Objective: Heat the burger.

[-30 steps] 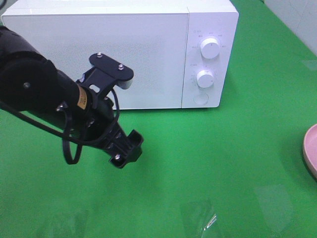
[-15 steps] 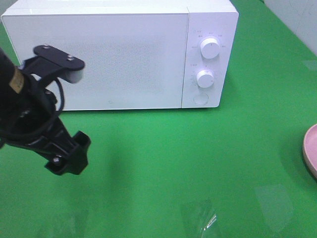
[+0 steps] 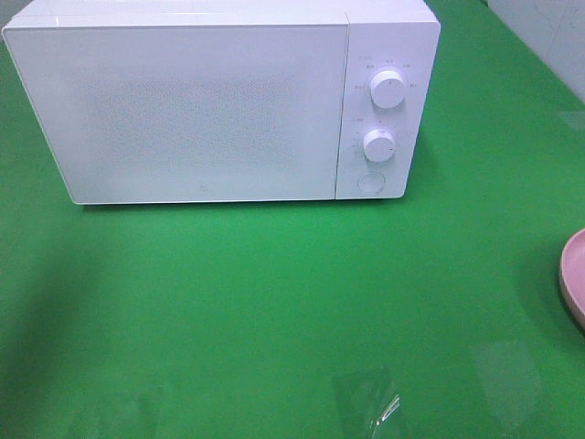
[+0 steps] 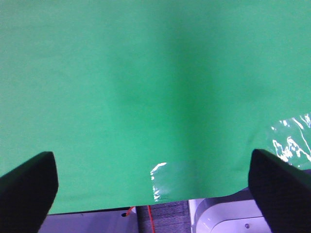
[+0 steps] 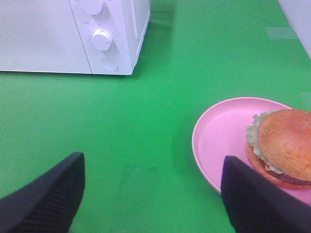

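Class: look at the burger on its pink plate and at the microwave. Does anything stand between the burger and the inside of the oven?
Yes: the microwave door is shut. The green cloth between the burger on its pink plate and the oven looks bare.

The pink plate point(image 3: 576, 288) is cut off at the 3 o'clock edge of the high view, only a sliver being shown. In the right wrist view, the burger point(image 5: 282, 145) is clipped by the frame edge. The markings around the microwave point(image 3: 228, 101) dials are too small to be read. Only fingertips point(image 4: 26, 187) of each gripper are shown.
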Motion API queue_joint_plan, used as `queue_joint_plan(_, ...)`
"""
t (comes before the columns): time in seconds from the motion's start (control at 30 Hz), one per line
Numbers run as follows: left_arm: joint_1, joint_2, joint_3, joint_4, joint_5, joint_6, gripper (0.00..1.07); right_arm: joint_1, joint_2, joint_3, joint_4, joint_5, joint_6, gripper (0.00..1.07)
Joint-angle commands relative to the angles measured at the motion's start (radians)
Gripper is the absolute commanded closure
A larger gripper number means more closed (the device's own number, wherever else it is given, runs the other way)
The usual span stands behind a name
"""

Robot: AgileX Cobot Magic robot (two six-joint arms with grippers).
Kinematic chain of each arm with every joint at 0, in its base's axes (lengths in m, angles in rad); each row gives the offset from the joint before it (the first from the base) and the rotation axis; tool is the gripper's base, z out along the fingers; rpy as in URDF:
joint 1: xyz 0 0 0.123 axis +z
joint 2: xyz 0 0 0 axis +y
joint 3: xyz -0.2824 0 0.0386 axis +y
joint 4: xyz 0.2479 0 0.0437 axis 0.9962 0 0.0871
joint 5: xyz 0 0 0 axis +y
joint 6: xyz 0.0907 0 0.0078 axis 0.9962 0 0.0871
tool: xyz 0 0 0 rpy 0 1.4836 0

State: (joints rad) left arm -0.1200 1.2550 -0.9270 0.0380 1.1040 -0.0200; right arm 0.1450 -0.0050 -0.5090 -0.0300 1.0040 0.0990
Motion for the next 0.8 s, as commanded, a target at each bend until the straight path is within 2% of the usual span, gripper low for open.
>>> queue_joint_plan(0.03,0.098,-0.060,0.004,-0.059,0.039,-0.005,0.07,-0.006,-0.023,0.000,-0.002,-0.001,0.001,0.32)
queue_joint_plan(0.13,0.131,-0.139,0.004,-0.052,0.116,0.020,0.07,-0.006,-0.023,0.000,-0.002,-0.001,0.001,0.32)
queue_joint_plan(0.23,0.131,-0.186,0.006,-0.038,0.144,0.037,0.07,-0.006,-0.023,0.000,-0.002,-0.001,0.001,0.32)
queue_joint_plan(0.3,0.131,-0.248,0.024,-0.038,0.151,0.050,0.07,-0.006,-0.023,0.000,-0.002,-0.001,0.001,0.32)
queue_joint_plan(0.33,0.131,-0.332,0.064,-0.038,0.142,0.066,0.07,-0.006,-0.023,0.000,-0.002,-0.001,0.001,0.32)
queue_joint_plan(0.43,0.131,-0.377,0.085,-0.038,0.130,0.073,0.07,-0.006,-0.023,0.000,-0.002,-0.001,0.001,0.32)
queue_joint_plan(0.5,0.131,-0.554,0.212,-0.029,0.079,0.082,0.07,-0.006,-0.023,0.000,-0.002,-0.001,0.001,0.32)
queue_joint_plan(0.53,0.131,-0.554,0.212,-0.029,0.079,0.082,0.07,-0.006,-0.023,0.000,-0.002,-0.001,0.001,0.32)
queue_joint_plan(0.57,0.131,-0.635,0.268,-0.029,0.057,0.082,0.07,-0.006,-0.023,0.000,-0.002,-0.001,0.001,0.32)
queue_joint_plan(0.67,0.131,-0.711,0.315,-0.027,0.036,0.082,0.07,-0.006,-0.023,0.000,-0.002,-0.001,0.001,0.32)
queue_joint_plan(0.7,0.131,-0.789,0.358,-0.014,0.020,0.082,0.07,-0.006,-0.023,0.000,-0.002,-0.001,0.001,0.32)
queue_joint_plan(0.8,0.131,-0.884,0.398,-0.004,-0.029,0.082,0.07,-0.006,-0.023,0.000,-0.002,-0.001,0.001,0.32)
